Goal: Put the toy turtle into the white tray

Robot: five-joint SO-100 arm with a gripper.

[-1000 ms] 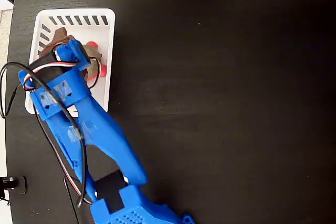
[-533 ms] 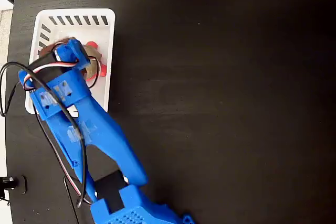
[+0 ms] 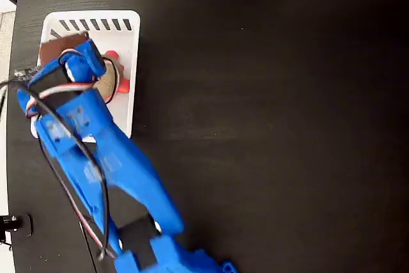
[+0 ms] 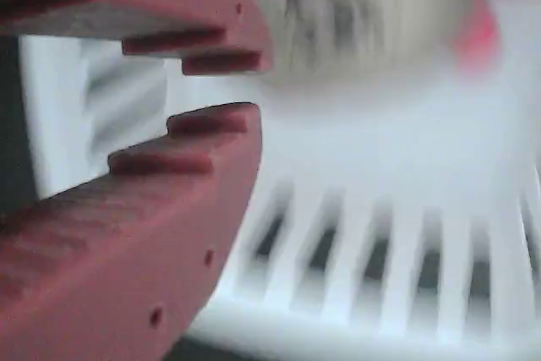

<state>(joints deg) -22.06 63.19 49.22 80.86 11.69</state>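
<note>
The white tray (image 3: pixel 125 103) sits at the table's top left in the fixed view. The toy turtle (image 3: pixel 110 79) lies inside it, tan shell up, with red-pink limbs showing at its top and right. My blue arm reaches over the tray, and the gripper (image 3: pixel 59 49) with brown fingers hangs over the tray's left part, beside the turtle. In the wrist view the gripper (image 4: pixel 241 86) has a narrow gap between its toothed red-brown fingers (image 4: pixel 144 234), with nothing in it. The blurred turtle shell (image 4: pixel 363 14) lies to the right of the fingers, above the tray's slotted wall (image 4: pixel 380 268).
The black table (image 3: pixel 275 126) stretches to the right of the tray. Black and coloured cables (image 3: pixel 13 103) loop off the arm near the table's left edge. The arm's base (image 3: pixel 166 257) stands at the bottom.
The gripper has shifted left and away from the turtle, which stays lying in the tray. The arm has swung slightly left with it.
</note>
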